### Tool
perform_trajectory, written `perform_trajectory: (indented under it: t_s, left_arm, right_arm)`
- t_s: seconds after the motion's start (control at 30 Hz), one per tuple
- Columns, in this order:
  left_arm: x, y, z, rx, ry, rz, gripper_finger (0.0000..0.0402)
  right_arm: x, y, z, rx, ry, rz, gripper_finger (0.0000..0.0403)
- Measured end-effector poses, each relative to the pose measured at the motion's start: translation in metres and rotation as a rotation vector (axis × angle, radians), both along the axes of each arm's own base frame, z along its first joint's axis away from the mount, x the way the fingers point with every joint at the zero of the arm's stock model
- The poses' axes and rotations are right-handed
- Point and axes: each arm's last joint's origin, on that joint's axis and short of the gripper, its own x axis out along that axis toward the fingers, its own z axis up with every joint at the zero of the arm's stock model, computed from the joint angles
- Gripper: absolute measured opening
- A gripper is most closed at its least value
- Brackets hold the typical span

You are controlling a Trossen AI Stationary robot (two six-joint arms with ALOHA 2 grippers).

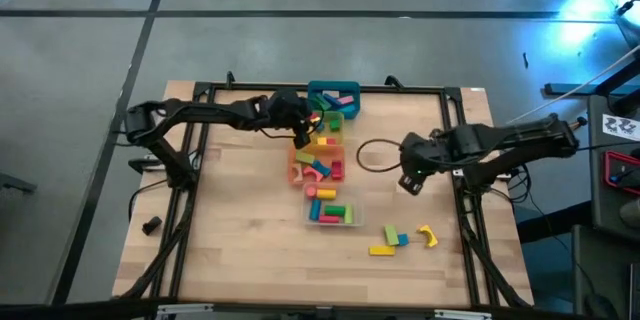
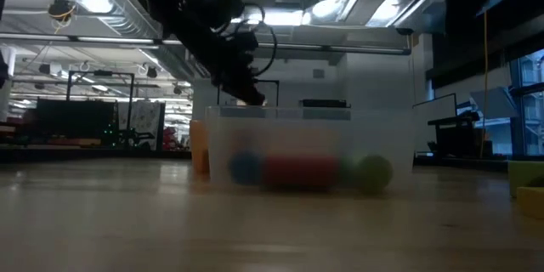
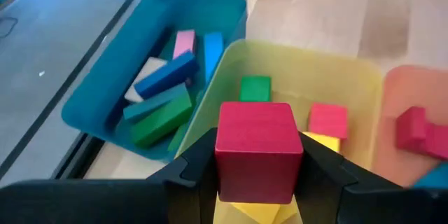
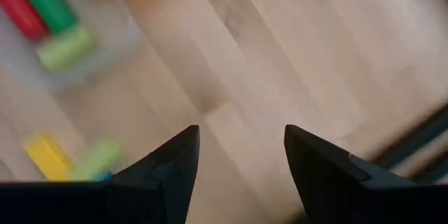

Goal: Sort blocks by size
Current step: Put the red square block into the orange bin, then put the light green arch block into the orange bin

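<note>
- The left gripper is closed on a red cube, gripped between its two dark fingers, and holds it above the yellow bin.
- In the high view this gripper hangs over the row of bins near the table's far edge.
- The yellow bin holds a green block, a pink cube and a yellow piece.
- Just beside it, the teal bin holds blue bars, a green bar, a pink block and a white one.
- The orange bin and clear bin carry more blocks.
- The right gripper hangs open and empty above bare table, near a few loose blocks.
</note>
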Motion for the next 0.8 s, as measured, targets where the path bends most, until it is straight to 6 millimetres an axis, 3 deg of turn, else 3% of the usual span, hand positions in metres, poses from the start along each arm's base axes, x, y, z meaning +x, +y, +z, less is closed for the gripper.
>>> perform_trajectory:
  t_s: [0.13, 0.27, 0.53, 0.8]
  left_arm:
    - [0.003, 0.006, -0.013, 0.006, 0.038, -0.005, 0.0134]
    - [0.007, 0.01, -0.02, 0.007, 0.03, 0.005, 0.015]
    - [0.009, 0.012, -0.023, 0.01, 0.025, 0.019, 0.0193]
    - [0.009, 0.011, -0.023, 0.014, 0.026, 0.015, 0.0209]
  right_arm:
    - [0.003, 0.002, -0.024, 0.142, -0.155, -0.205, 0.0211]
    - [0.014, 0.008, -0.045, 0.287, -0.208, -0.22, 0.0211]
    - [0.035, 0.017, -0.082, 0.419, -0.153, -0.24, 0.0211]
    - [0.041, 0.042, -0.098, 0.457, -0.083, -0.324, 0.0211]
